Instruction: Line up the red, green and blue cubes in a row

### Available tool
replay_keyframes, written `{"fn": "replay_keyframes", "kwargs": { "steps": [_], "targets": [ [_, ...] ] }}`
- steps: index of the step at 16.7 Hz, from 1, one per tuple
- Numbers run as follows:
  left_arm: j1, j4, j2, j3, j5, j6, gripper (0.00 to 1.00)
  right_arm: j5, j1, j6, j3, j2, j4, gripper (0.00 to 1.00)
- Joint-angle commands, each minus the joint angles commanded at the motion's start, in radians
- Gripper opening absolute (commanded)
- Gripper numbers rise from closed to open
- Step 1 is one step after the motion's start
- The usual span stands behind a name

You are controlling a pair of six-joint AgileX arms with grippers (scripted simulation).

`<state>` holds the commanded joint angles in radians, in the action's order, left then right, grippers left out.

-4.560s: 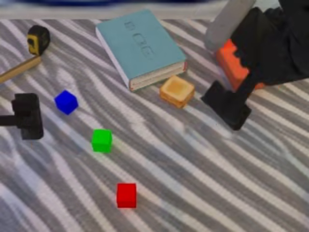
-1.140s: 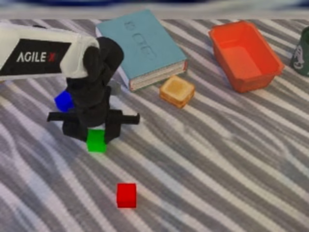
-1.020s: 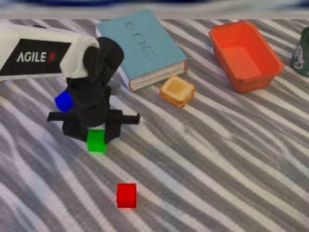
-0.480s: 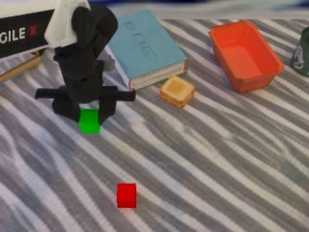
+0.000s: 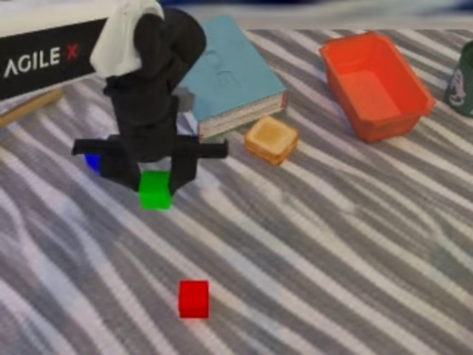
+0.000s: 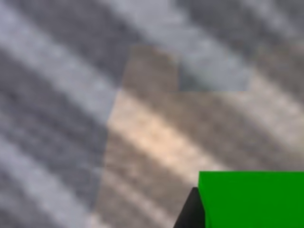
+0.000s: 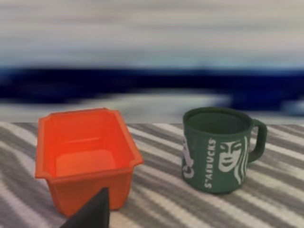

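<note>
My left gripper [image 5: 155, 183] is shut on the green cube [image 5: 155, 190] and holds it above the striped cloth, left of centre. In the left wrist view the green cube [image 6: 251, 202] fills the corner beside one dark finger [image 6: 189, 214]. Only a sliver of the blue cube [image 5: 92, 160] shows, at the left behind the gripper's body. The red cube [image 5: 194, 299] lies alone nearer the front edge. My right arm is outside the top view; one dark fingertip [image 7: 92, 213] of it shows in the right wrist view.
A teal book [image 5: 225, 74] lies at the back, with a tan toast-like block [image 5: 271, 139] in front of it. An orange-red bin [image 5: 375, 83] stands at the back right, a green mug [image 7: 219, 149] beside it. A wooden stick [image 5: 29, 107] lies at the far left.
The left gripper took hold of the green cube, lifted it off the cloth toward the back, then shifted it to the right. The blue cube's edge has come back into sight.
</note>
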<state>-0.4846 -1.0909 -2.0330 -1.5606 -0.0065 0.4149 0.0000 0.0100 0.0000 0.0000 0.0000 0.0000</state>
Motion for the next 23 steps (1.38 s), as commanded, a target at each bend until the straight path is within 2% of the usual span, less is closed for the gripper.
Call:
{"fn": "replay_keyframes", "kwargs": {
  "steps": [6,9,16,23],
  "targets": [
    [-0.289,-0.050,0.006,-0.031,-0.004,0.352,0.00,0.000,0.000,0.000,0.000,0.000,0.000,1.00],
    [-0.398,-0.062,0.022,-0.039,-0.006,0.466,0.00,0.000,0.000,0.000,0.000,0.000,0.000,1.00],
    [-0.417,-0.044,0.021,-0.022,-0.006,0.485,0.00,0.000,0.000,0.000,0.000,0.000,0.000,1.00],
    [-0.421,0.181,-0.039,0.134,-0.006,0.489,0.00,0.000,0.000,0.000,0.000,0.000,0.000,1.00]
  ]
}}
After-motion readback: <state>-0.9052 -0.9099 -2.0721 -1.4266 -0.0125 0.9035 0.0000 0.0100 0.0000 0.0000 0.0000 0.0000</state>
